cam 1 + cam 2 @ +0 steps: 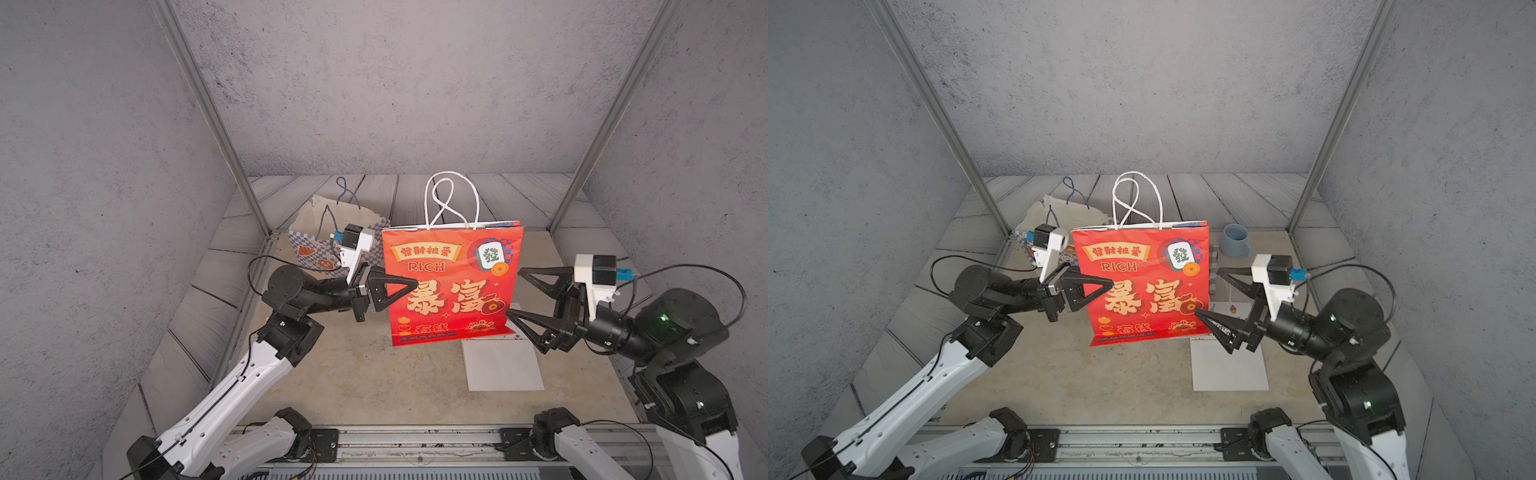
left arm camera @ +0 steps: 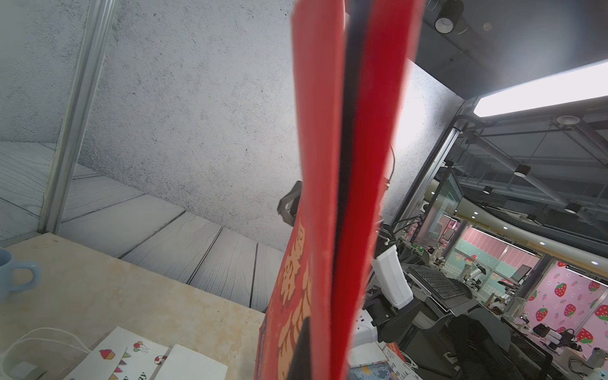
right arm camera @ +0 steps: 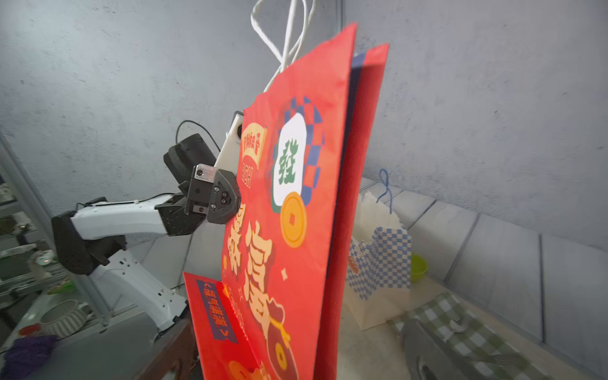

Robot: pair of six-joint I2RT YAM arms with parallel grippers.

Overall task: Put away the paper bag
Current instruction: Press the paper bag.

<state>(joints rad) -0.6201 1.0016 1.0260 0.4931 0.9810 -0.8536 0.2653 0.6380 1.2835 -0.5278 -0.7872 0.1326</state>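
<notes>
The red paper bag (image 1: 453,286) (image 1: 1142,286) is held upright and folded flat above the table, white cord handles up, in both top views. My left gripper (image 1: 413,283) (image 1: 1109,283) is shut on its left edge. In the left wrist view one dark finger (image 2: 302,348) lies against the bag (image 2: 316,164). My right gripper (image 1: 513,293) (image 1: 1207,292) is open with its fingertips at the bag's right edge. In the right wrist view the bag (image 3: 296,230) fills the middle and a blurred grey finger (image 3: 424,348) shows on its back side.
A blue-checked paper bag (image 1: 320,245) (image 3: 378,260) stands behind the left gripper. A flat white printed bag (image 1: 503,365) lies under the right gripper. A blue mug (image 1: 1235,241), a green checked cloth (image 3: 460,325) and a green bowl (image 3: 418,266) sit behind. Grey walls and metal posts enclose the table.
</notes>
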